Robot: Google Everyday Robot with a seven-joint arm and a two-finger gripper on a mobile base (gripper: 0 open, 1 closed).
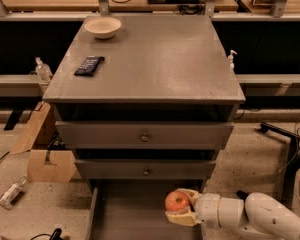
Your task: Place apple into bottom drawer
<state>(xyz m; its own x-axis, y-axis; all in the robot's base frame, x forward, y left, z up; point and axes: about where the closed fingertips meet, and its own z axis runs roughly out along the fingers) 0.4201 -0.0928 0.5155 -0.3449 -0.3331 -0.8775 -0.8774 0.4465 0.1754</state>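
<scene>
Apple [177,201] is sitting pinched between the two pale fingers of the tool [179,205]. One finger is curling over it at about 1 o'clock and the other is cupping it from about 6 o'clock, so the tool is clamping onto the fruit with nothing else in its hold. The fruit is lying at the 9 o'clock end of the tool, whose white arm is stretching away toward 4 o'clock. Both are hanging over the 3 o'clock side of the pulled-out bottom drawer [132,209], near its right wall; whether the fruit is touching the drawer floor is not showing. The lower knobbed front [147,172] is sitting just beyond them toward 12 o'clock. On the gray worktop [160,59], well apart from the tool, a beige bowl [103,27] is resting at 11 o'clock and a flat black object [89,65] at 9 o'clock.
</scene>
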